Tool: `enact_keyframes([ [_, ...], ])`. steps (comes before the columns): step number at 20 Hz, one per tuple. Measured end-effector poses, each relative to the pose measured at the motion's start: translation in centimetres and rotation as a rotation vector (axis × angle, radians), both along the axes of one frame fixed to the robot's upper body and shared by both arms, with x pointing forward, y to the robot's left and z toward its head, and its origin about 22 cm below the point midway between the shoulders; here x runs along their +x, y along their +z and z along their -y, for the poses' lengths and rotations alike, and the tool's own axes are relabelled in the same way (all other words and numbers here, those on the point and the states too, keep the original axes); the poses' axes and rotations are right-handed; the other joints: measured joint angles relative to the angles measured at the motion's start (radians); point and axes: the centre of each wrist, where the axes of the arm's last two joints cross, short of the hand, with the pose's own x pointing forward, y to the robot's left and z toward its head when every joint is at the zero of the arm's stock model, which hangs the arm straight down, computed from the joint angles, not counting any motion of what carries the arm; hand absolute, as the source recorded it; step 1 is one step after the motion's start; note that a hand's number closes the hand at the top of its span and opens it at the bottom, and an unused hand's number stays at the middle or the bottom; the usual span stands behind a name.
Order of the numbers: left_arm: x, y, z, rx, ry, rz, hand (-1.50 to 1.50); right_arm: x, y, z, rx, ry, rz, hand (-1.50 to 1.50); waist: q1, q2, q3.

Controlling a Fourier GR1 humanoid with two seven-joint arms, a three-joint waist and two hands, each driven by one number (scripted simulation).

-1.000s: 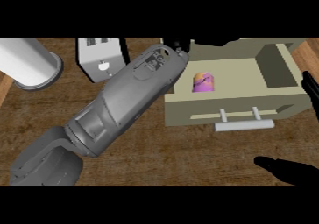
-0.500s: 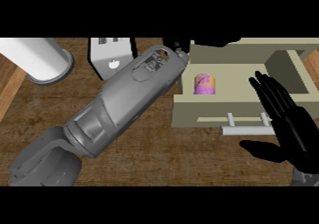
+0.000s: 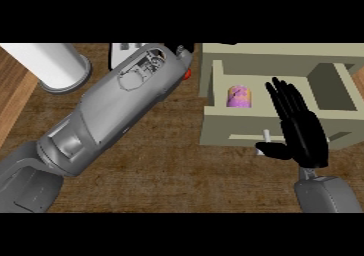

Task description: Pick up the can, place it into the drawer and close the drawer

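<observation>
Nearest the viewer, the robot's right hand stands flat over the front of the beige box-shaped drawer, fingers straight and held side by side, pointing away toward the back of the counter, thumb stuck out to the left. It holds nothing. The flat palm over the drawer's front panel suits a push rather than a grasp, which fits the closing step still to come. The thin white bar handle shows only in part, just left of the palm and partly behind the thumb.

Further in, the small pink-and-purple can already lies inside the drawer's open cavity, near its left wall, clear of both hands. The placing part of the task therefore looks finished, while the drawer is pulled out and not yet shut.

The grey left forearm runs diagonally across the brown wooden counter toward the far edge. Its left hand is mostly hidden beyond the wrist, so whether its fingers are spread or curled cannot be told; it seems to sit just outside the drawer's left corner.

At the far left stands a white cylindrical roll.
</observation>
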Motion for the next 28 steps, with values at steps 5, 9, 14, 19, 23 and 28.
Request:
enact_keyframes([
  [5, -0.1, 1.0, -2.3, 0.001, -0.002, -0.009, -1.50, 2.7, -1.2, 0.3, -0.036, -0.030, 0.044, -1.50, 0.011, -0.008, -0.010],
  [9, -0.3, 1.5, -4.2, 0.010, 0.000, -0.015, -1.50, 4.5, -1.9, 0.5, -0.079, -0.054, 0.072, -1.50, 0.018, -0.010, -0.014],
  [14, -0.9, 1.6, -5.9, 0.013, -0.004, -0.026, -1.50, 6.8, -2.3, 0.7, -0.125, -0.087, 0.102, -1.50, 0.027, -0.009, -0.016],
  [19, -1.5, 1.2, -7.3, 0.019, -0.002, -0.035, -1.50, 9.0, -2.5, 0.6, -0.139, -0.130, 0.150, -1.50, 0.031, -0.004, -0.014],
  [23, -2.0, 0.9, -9.0, 0.020, -0.001, -0.048, -1.50, 11.0, -2.0, 0.6, -0.136, -0.154, 0.162, -1.50, 0.034, 0.004, -0.009],
  [28, -2.9, -0.3, -10.4, 0.027, -0.001, -0.055, -1.50, 13.1, -1.3, 0.1, -0.125, -0.191, 0.169, -1.50, 0.040, 0.013, -0.002],
])
